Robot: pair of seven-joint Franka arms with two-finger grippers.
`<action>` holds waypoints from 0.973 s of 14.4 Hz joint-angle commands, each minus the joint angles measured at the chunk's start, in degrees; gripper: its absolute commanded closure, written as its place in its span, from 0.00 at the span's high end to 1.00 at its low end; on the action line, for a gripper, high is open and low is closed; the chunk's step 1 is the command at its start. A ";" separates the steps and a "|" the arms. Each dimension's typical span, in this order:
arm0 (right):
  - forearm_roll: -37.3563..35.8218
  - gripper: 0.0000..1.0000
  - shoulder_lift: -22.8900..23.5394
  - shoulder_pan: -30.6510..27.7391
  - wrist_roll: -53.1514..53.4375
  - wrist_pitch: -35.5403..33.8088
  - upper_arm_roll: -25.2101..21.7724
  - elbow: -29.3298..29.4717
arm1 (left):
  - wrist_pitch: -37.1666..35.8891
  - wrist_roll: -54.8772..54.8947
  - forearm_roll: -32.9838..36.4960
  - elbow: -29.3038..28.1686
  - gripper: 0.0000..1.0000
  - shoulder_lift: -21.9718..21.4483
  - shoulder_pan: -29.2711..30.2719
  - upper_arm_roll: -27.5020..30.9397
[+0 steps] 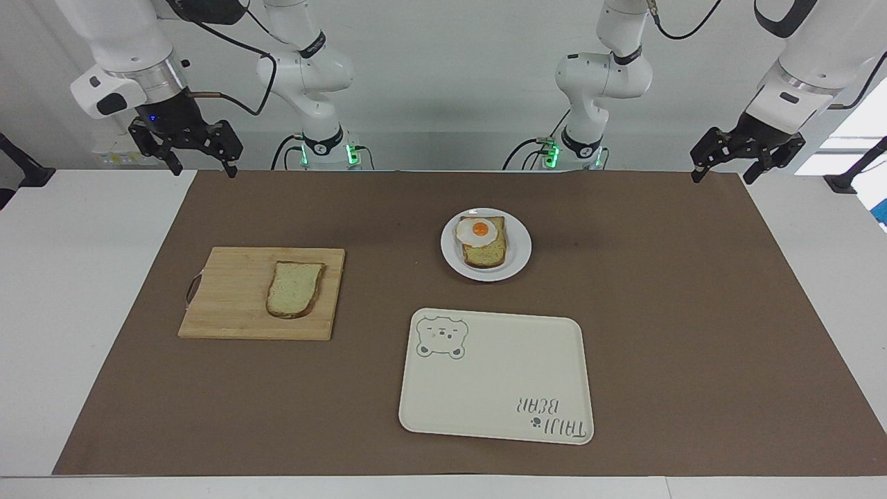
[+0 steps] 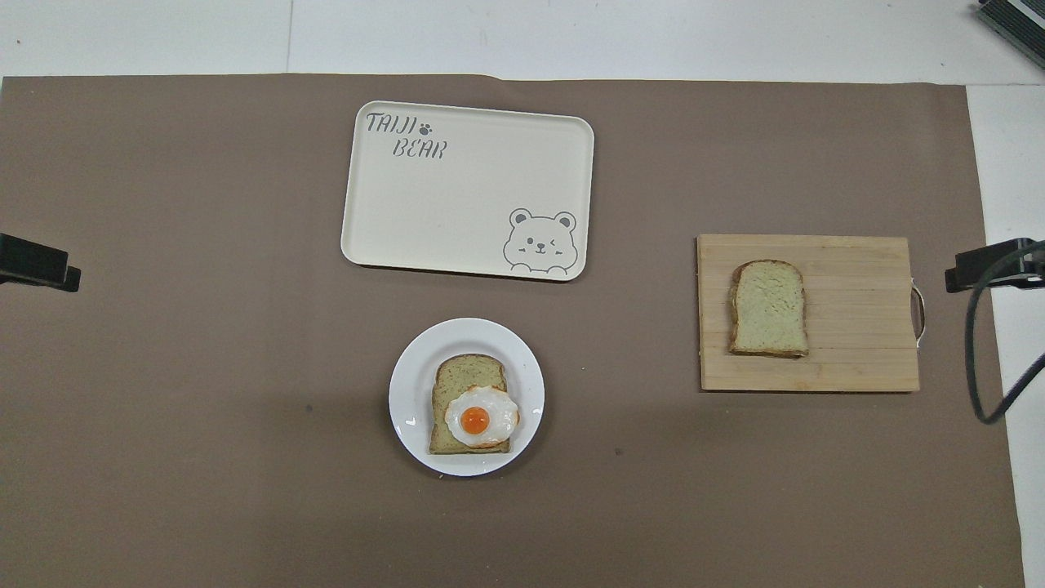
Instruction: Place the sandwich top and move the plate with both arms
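The sandwich top, a plain slice of pale bread, lies flat on a wooden cutting board toward the right arm's end; it also shows in the overhead view. The small white plate sits mid-table and holds a bread slice with a fried egg; the plate also shows in the overhead view. My right gripper hangs open and empty, high over the middle of the mat's edge at its own end. My left gripper hangs open and empty, high over the middle of the mat's edge at its end. Both arms wait.
A cream rectangular tray with a bear drawing lies farther from the robots than the plate, also seen in the overhead view. The cutting board has a metal handle at its outer end. A brown mat covers the table.
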 commanded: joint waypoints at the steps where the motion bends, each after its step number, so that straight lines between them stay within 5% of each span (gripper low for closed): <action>1: 0.06 1.00 -0.91 -0.19 -1.55 0.72 0.20 -0.89 | -0.26 -0.58 0.46 -1.72 1.00 -1.59 -0.31 0.14; 14: 0.06 1.00 -2.40 -0.36 -1.81 1.07 0.20 -3.26 | -0.26 -0.49 0.46 -1.72 1.00 -1.59 -0.31 0.14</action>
